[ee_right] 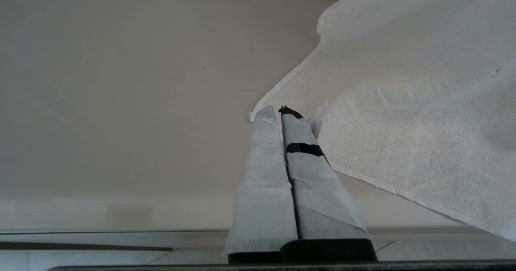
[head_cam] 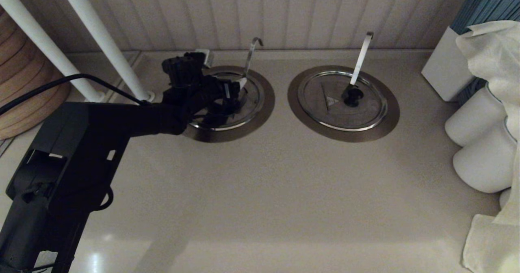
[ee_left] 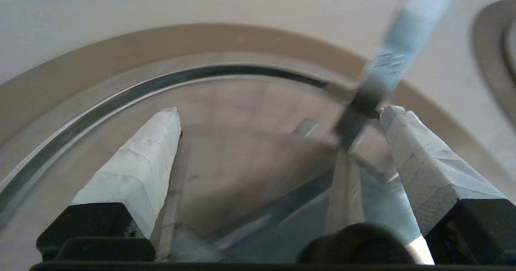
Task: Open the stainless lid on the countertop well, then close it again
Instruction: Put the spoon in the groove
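Note:
The stainless lid lies flat in the left countertop well, ringed by its brushed-steel flange. A slim hook-tipped handle rises through the lid's far edge. My left gripper hovers low over the lid, open. In the left wrist view its padded fingers straddle the lid, with the black knob low between them, nearer one finger. The handle crosses beside that fingertip. My right gripper is shut and empty over bare counter, beside a white cloth; it does not show in the head view.
A twin lidded well with a broader white handle lies to the right. Two white pipes and a wooden object stand at the left. White containers, a cloth and a box crowd the right edge.

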Tool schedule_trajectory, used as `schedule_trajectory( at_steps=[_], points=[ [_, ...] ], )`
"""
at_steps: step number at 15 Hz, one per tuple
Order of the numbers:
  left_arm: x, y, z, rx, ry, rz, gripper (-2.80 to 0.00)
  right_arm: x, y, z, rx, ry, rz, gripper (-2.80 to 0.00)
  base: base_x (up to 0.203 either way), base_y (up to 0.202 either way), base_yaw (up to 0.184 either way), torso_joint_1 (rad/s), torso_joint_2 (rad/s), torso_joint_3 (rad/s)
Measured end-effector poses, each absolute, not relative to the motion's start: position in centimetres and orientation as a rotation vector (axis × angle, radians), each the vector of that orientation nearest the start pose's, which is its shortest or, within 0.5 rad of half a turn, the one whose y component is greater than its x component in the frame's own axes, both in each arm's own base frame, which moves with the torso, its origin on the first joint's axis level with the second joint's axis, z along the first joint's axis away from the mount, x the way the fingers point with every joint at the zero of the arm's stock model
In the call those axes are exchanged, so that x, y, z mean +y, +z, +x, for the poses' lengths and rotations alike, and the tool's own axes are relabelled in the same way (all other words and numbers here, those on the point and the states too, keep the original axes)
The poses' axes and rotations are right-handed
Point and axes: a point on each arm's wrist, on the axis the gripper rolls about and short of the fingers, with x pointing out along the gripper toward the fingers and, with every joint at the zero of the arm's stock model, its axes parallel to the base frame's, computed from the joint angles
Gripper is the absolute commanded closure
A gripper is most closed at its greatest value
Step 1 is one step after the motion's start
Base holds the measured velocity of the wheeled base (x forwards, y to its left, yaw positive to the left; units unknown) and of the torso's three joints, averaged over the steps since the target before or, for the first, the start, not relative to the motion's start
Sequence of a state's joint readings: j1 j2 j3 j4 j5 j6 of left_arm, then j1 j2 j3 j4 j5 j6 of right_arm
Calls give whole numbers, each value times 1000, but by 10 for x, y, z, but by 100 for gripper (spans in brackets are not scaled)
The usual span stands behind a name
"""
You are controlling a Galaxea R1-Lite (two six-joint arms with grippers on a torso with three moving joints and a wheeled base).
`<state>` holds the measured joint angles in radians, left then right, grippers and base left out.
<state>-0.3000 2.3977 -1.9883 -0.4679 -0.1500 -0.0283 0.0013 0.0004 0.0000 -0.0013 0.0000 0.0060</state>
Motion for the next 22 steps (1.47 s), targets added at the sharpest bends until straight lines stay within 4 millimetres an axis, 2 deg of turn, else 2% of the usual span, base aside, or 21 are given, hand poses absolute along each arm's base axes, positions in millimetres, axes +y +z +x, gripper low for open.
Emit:
schedule_trajectory(
  at_steps=[5,10,13,17,22],
  points=[
    [-154,209,490,-59,-446,-13,-280,0,76,-23,0,1,6,0,0,0,0,0,0,0],
    [-171,207,485,-74,-479,-20,-280,0,76,-23,0,1,6,0,0,0,0,0,0,0],
    [-173,204,486,-73,-481,-14,-280,0,76,-23,-1,1,6,0,0,0,0,0,0,0],
    [-173,201,487,-80,-382,114,-280,0,76,-23,0,1,6,0,0,0,0,0,0,0],
    [-173,198,488,-76,-377,133,-280,0,76,-23,0,1,6,0,0,0,0,0,0,0]
  ],
)
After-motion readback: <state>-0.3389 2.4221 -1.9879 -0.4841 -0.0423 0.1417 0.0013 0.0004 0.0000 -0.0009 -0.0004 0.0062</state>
